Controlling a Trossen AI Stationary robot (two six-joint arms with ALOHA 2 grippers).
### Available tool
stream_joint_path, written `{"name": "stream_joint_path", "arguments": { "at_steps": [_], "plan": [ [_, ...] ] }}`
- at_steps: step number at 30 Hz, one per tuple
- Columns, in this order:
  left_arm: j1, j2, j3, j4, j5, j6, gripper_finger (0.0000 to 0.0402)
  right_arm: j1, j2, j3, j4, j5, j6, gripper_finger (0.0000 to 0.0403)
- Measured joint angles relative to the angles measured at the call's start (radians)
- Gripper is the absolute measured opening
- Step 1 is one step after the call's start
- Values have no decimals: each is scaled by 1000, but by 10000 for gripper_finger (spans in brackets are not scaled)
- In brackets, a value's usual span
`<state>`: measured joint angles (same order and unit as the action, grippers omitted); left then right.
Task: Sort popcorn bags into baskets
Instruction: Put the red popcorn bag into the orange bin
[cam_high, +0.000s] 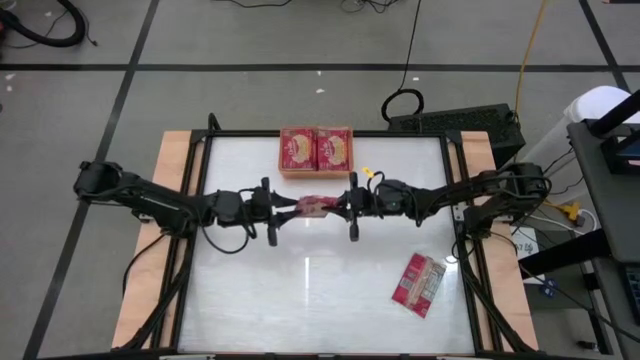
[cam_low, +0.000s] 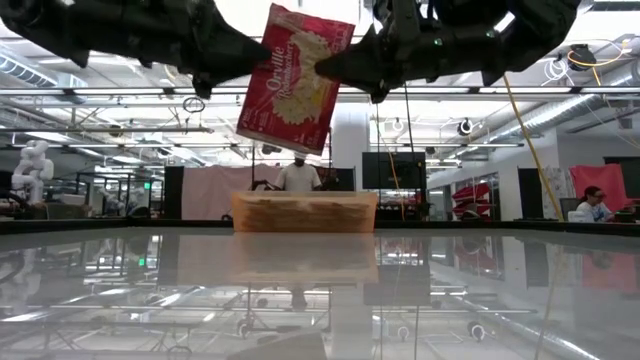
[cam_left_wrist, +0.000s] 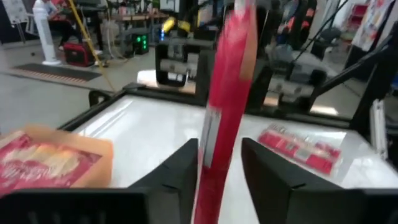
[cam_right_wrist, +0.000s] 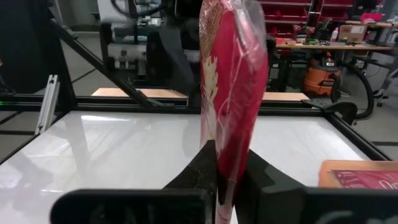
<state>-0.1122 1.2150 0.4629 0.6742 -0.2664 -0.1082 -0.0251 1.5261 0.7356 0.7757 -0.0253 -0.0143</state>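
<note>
The popcorn bag (cam_low: 294, 78) held up between the two arms looks light and flat, a thin crinkly film packet that gives along its length, so it is best pinched at an end edge, not across the middle, where it would likely fold or slip. It hangs on edge, well above the table (cam_high: 320, 290), between the two sets of jaws. The left gripper (cam_left_wrist: 219, 163) has one end between its fingers (cam_left_wrist: 180, 169), but in its wrist view the jaws stand a little wider than the packet, with a gap showing on one side, so its hold looks loose or just opened. The right gripper (cam_right_wrist: 225, 167) is closed tight on the other end, its jaws nearly meeting with only the packet's thickness between them, and seems to carry it. Beyond the jaws, toward the table's far edge, sits the orange basket (cam_high: 316, 173) with two packets flat inside; another packet (cam_high: 419, 284) lies loose on the table, nearer the right arm's base.
</note>
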Motion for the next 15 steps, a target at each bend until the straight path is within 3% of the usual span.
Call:
{"name": "stream_joint_path", "arguments": {
  "at_steps": [10, 15],
  "plan": [
    [50, 146, 0, 226, 60, 30, 104, -9, 0, 0, 0, 2, -1, 15],
    [71, 146, 0, 228, 112, 52, 24, -8, 0, 0, -1, 40, -1, 19]
  ]
}}
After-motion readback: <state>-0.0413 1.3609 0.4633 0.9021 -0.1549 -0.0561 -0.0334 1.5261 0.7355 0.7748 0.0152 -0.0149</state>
